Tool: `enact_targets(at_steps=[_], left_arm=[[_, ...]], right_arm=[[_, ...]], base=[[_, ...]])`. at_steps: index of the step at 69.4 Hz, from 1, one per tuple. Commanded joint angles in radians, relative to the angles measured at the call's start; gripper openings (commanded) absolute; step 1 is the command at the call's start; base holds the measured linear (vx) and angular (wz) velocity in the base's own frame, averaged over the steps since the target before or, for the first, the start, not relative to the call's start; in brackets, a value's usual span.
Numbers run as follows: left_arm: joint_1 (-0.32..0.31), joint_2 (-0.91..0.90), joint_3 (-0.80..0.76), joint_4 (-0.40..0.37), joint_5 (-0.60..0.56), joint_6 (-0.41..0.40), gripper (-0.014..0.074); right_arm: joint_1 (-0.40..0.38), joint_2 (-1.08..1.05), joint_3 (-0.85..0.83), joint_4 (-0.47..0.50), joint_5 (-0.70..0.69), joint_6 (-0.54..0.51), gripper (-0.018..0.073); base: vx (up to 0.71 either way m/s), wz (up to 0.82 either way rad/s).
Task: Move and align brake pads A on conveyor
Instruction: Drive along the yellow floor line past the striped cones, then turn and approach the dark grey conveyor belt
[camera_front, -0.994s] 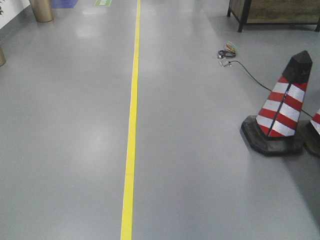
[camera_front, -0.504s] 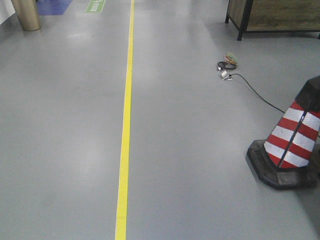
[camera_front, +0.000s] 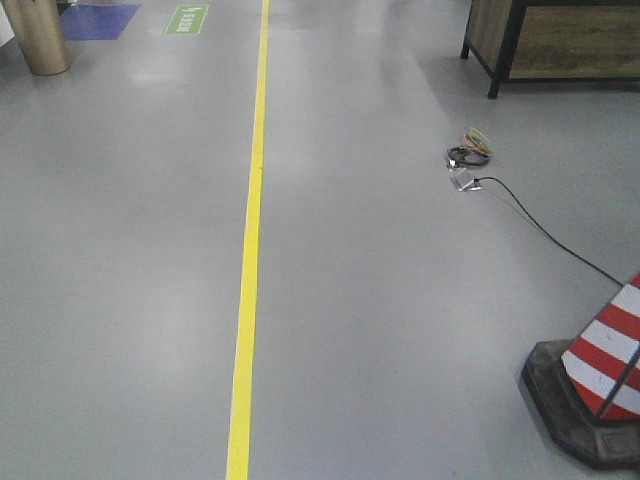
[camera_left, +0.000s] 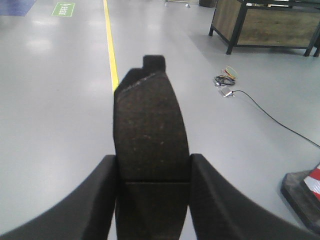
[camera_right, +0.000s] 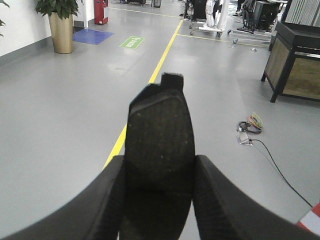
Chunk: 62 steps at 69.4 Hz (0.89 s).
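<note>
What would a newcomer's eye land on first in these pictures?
In each wrist view a dark pad fills the middle: the left pad clamped in the left hand, the right pad in the right hand. Ahead, a yellow line runs up the grey floor, a striped cone at lower right.

— The floor (camera_front: 400, 300)?
— Plain pale grey, crossed by one yellow line (camera_front: 247, 270).
— The cone (camera_front: 612, 350)?
— Red and white stripes, black base.
— The left brake pad (camera_left: 150, 125)?
— Dark grey-brown, finely speckled; the left gripper's (camera_left: 152, 160) fingers (camera_left: 95, 200) are matte black. The right brake pad (camera_right: 160, 130) looks near black.
— Farther off?
— A green floor sign (camera_front: 187, 19), a blue mat (camera_front: 97, 20), a brass-gold pot (camera_front: 38, 40).
</note>
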Motion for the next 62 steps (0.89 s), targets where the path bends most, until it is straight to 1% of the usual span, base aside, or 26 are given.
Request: enact_targets(at_steps=[1, 14, 26, 38, 62], left_arm=[[-0.007, 0.004, -0.031, -0.011, -0.1, 0.002, -0.0006], [-0.007, 0.004, -0.031, -0.011, -0.1, 0.002, -0.0006], [-0.007, 0.004, -0.031, -0.011, -0.1, 0.002, -0.0006], [-0.007, 0.004, -0.031, -0.011, -0.1, 0.002, -0.0006], [-0.007, 0.004, -0.031, -0.011, -0.1, 0.002, -0.0006]], right_arm=[[-0.004, 0.012, -0.029, 0.001, -0.095, -0.007, -0.0004], [-0.004, 0.017, -0.029, 0.0, -0.095, -0.007, -0.0004], [-0.004, 0.017, -0.029, 0.0, -0.095, -0.007, -0.0004], [-0.004, 0.017, -0.029, 0.0, -0.095, -0.007, -0.0004], [-0.004, 0.017, -0.029, 0.001, -0.093, -0.007, -0.0004]], base=[[0.51, -0.01], [0.47, -0.13], [0.39, -0.43], [0.32, -0.69], [0.23, -0.85]])
